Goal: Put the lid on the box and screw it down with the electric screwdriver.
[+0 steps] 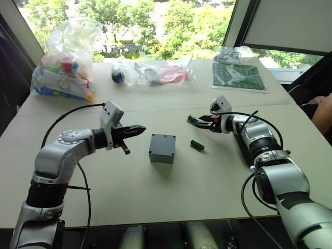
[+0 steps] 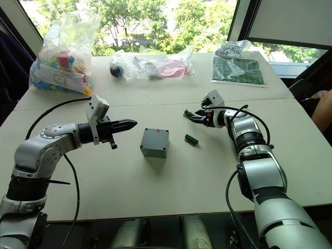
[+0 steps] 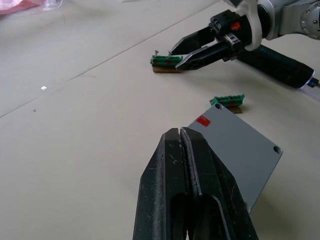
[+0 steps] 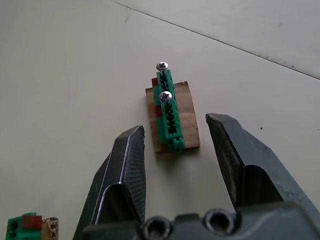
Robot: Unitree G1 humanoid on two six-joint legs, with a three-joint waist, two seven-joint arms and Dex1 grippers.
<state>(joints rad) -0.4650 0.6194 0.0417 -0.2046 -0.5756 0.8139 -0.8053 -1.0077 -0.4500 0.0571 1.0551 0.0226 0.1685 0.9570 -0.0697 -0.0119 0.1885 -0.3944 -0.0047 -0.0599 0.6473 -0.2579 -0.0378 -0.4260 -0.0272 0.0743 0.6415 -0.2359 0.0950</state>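
Both grippers hover over the table (image 1: pixel 218 171) with nothing in them. Left gripper (image 1: pixel 136 129) has its two black fingers (image 3: pixel 192 200) pressed together, empty, pointing right at the box (image 1: pixel 162 148) from just left of it and apart from it. Right gripper (image 1: pixel 199 122) has its fingers (image 4: pixel 127 165) spread, and between the tips, not touching either, lies a green block (image 4: pixel 167 112) on a brown card, with two screws (image 4: pixel 162 66) standing in its top. The box sits closed near the middle of the table, between the two grippers; its grey lid (image 3: pixel 240 150) lies flush on top, with a small red mark (image 3: pixel 202 120) near one edge and a screw hole at each visible corner. A second green block (image 1: pixel 197 145) lies on the table just right of the box, between it and the right arm. Farther back, on the far half of the table, stand a clear bag of coloured parts (image 1: pixel 65 65) at the left, a flatter clear bag with a red item (image 1: pixel 161 72) and a dark ball (image 1: pixel 118 76) near the middle, and a green sheet (image 1: pixel 237 75) with a small bag (image 1: pixel 231 54) behind it at the right. A person's arm (image 1: pixel 321 111) shows at the right edge, beyond the table. Through the window behind are trees (image 1: pixel 155 21).
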